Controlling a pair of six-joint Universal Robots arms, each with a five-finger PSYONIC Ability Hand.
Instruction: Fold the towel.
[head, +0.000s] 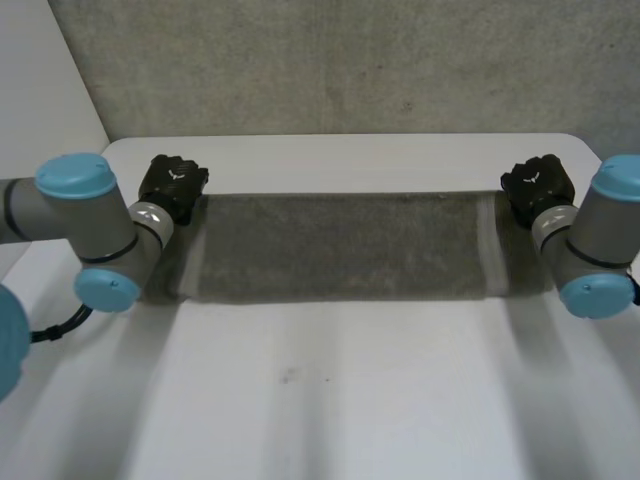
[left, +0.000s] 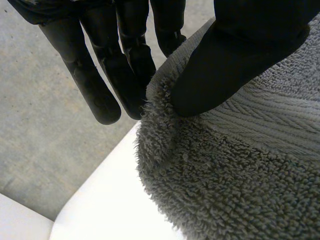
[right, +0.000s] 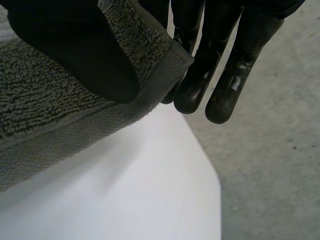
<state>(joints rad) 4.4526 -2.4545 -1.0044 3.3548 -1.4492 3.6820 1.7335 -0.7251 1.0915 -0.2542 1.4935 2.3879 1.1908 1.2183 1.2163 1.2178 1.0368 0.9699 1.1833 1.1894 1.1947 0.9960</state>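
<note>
A grey terry towel (head: 340, 245) hangs stretched in a long band between my two hands above the white table (head: 330, 390). My left hand (head: 172, 186) holds its far left corner; in the left wrist view the thumb (left: 235, 60) presses the towel (left: 235, 170) against the fingers (left: 125, 75) behind it. My right hand (head: 538, 184) holds the far right corner. There the thumb (right: 75, 45) pinches the hemmed edge of the towel (right: 45, 115) against the fingers (right: 220, 75).
A grey concrete wall (head: 340, 60) rises behind the table's far edge. Grey floor (right: 270, 165) lies past the table's rounded corners (right: 200, 165). Bare tabletop stretches in front of the towel.
</note>
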